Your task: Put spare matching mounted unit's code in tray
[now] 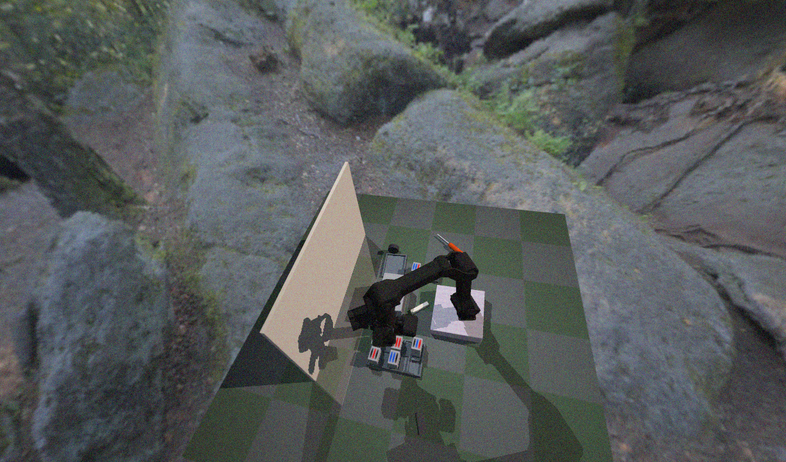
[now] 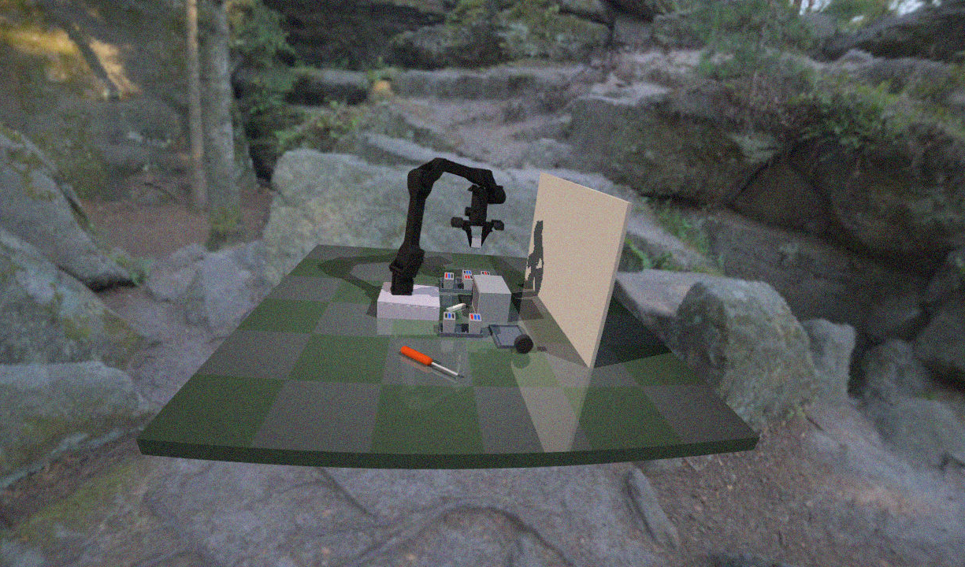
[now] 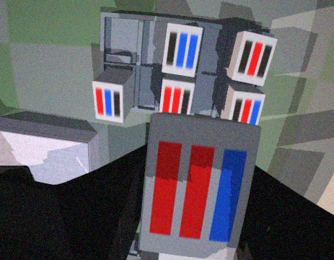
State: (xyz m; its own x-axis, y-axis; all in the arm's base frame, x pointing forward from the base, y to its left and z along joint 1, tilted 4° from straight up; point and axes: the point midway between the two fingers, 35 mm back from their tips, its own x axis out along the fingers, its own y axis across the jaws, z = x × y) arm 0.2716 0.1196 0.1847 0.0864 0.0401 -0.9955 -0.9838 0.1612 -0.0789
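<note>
My gripper (image 2: 476, 240) (image 3: 191, 154) is shut on a light grey spare (image 3: 196, 245) with a red-red-blue code, held high above the table. Below it, a grey rack (image 1: 407, 368) (image 3: 121, 32) carries several spares; they read black-blue-blue (image 3: 182, 50), black-red-black (image 3: 255, 58), red-blue-black (image 3: 108, 102), red-red-black (image 3: 177, 97) and black-red-blue (image 3: 248, 108). The grey mounted unit (image 2: 491, 298) stands between the racks; its printed back is hidden. The shallow grey tray (image 1: 394, 264) (image 2: 506, 334) holds nothing visible.
A second rack (image 2: 462, 334) holds two spares. A tall beige panel (image 1: 321, 264) (image 2: 580, 261) stands beside the unit. A black round object (image 1: 393, 248) (image 2: 522, 343) sits by the tray. A white stick (image 1: 419, 307) (image 2: 455, 307) and an orange screwdriver (image 1: 454, 247) (image 2: 416, 355) lie nearby.
</note>
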